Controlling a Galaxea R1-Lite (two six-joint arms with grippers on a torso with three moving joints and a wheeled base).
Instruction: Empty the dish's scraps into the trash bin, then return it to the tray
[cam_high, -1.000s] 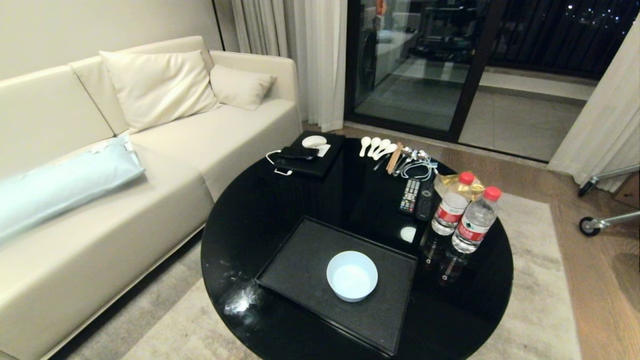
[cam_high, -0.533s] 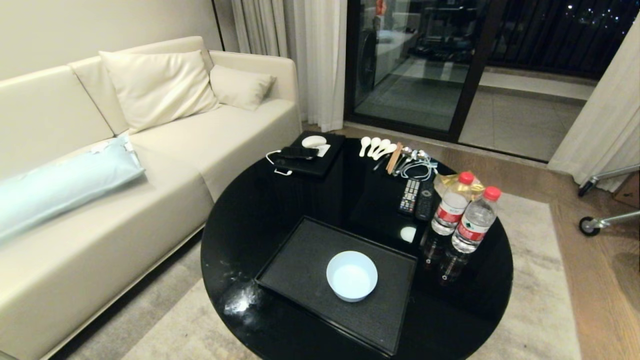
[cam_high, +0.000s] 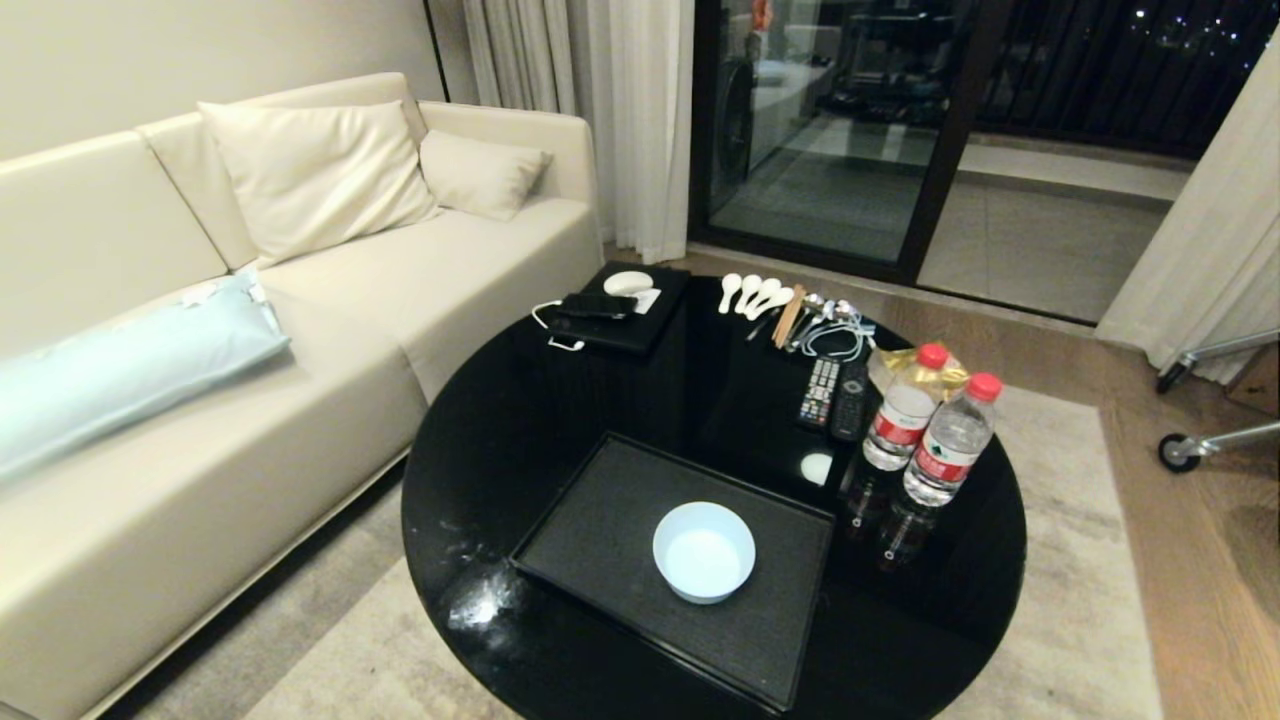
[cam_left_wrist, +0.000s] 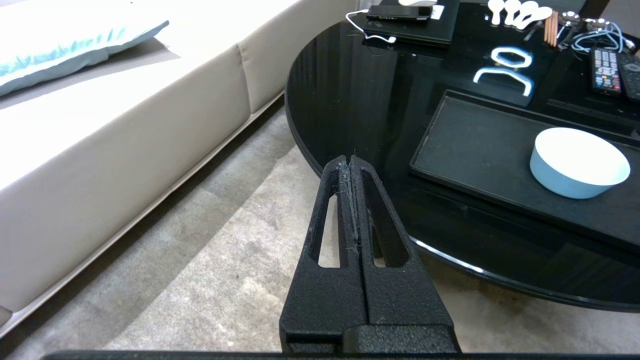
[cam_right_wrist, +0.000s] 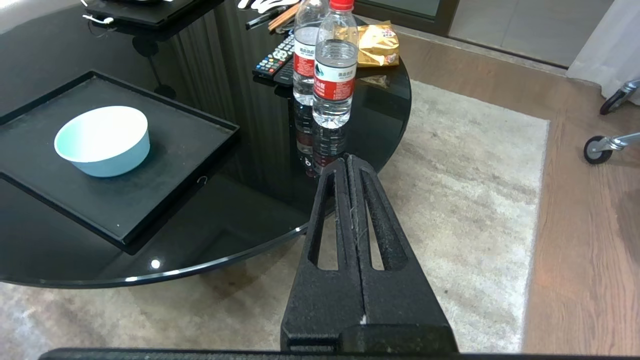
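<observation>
The bowl (cam_high: 704, 551) sits upright on the black tray (cam_high: 600, 540), toward the tray's right half, and the tray lies on the round glossy black table (cam_high: 500, 440) near its front edge. No scraps are visible inside the bowl; its interior reads plain white in the head view. No trash bin appears in any view. The left pincer (cam_left_wrist: 352, 162) hangs off the table's left front edge over the rug, its two fingers pressed flat together and holding nothing. The right pincer (cam_right_wrist: 347, 161) hangs off the table's right front edge, likewise shut tight and empty, with the two water bottles (cam_right_wrist: 334, 65) standing on the table beyond it. Judgement on handling: the bowl looks rigid, glazed and light when empty, hence slippery under hard fingers and liable to chip if knocked against the tray rim. The wall flares outward, so a side squeeze would tend to ride up and slip; the sounder hold is on the rim, one finger inside and one outside. The near right rim is unobstructed and well apart from the bottles. Either pincer must open first.
</observation>
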